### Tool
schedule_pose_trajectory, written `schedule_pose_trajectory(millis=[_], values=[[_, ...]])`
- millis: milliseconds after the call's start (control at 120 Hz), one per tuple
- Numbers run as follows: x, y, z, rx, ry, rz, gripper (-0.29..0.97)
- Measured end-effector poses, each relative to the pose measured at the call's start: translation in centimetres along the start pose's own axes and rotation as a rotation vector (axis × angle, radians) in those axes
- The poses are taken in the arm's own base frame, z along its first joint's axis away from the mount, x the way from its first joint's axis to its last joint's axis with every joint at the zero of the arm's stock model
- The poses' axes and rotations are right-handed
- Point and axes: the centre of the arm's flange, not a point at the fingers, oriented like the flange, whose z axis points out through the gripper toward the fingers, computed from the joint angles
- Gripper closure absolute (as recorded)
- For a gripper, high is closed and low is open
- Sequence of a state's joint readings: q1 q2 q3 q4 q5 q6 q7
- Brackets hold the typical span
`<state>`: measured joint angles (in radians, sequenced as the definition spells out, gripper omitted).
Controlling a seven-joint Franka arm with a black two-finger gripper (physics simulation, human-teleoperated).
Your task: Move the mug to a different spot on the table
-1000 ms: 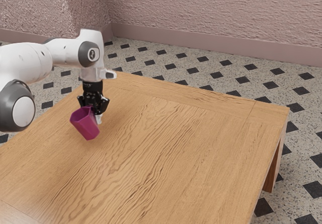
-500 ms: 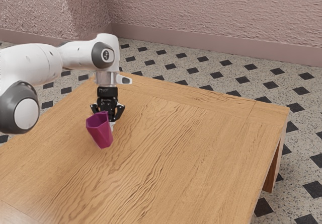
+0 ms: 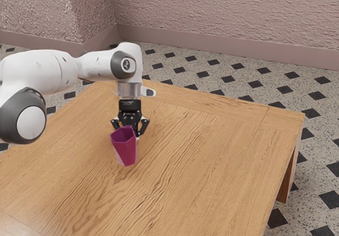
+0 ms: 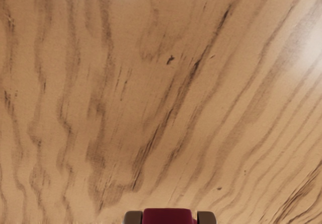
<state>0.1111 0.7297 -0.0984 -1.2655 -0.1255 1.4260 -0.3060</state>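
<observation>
Mug (image 3: 124,147), a deep magenta cup with faceted sides, hangs from the claw (image 3: 130,131) left of centre in the exterior view, over the near-left part of the table (image 3: 222,156). It leans a little, its base tipped toward the exterior view's right. Whether the base is just off the wood or brushing it I cannot tell. The claw is gripping the mug across its body, one finger on each outer side. The wrist view agrees: a strip of magenta sits between two grey pads (image 4: 133,217), with bare wood grain beyond. The white arm (image 3: 47,77) reaches in from the exterior view's left and points the claw straight down. The mug looks stiff and light, and probably smooth enough to slip. A grip across the body like this should do for a short carry, provided the mug is set down gently and base first so it does not tip over.
</observation>
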Motion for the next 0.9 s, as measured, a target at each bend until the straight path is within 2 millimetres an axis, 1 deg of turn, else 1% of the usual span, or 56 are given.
schedule_pose_trajectory(millis=[117, 208, 275, 400, 567, 733, 900], values=[[0.0, 0.5, 0.3, -0.004, 0.000, -0.028, 0.74], [0.2, 0.2, 1.1, -0.007, -0.010, -0.054, 0.75], [0.4, 0.1, 1.3, -0.010, -0.009, -0.071, 0.75], [0.7, -0.5, 1.8, -0.013, -0.007, -0.099, 0.75], [1.5, -1.8, 1.7, -0.029, 0.007, -0.131, 0.75], [2.0, -2.2, 1.6, -0.039, 0.023, -0.143, 0.75], [3.0, -3.2, 2.0, -0.052, 0.025, -0.161, 0.76]])
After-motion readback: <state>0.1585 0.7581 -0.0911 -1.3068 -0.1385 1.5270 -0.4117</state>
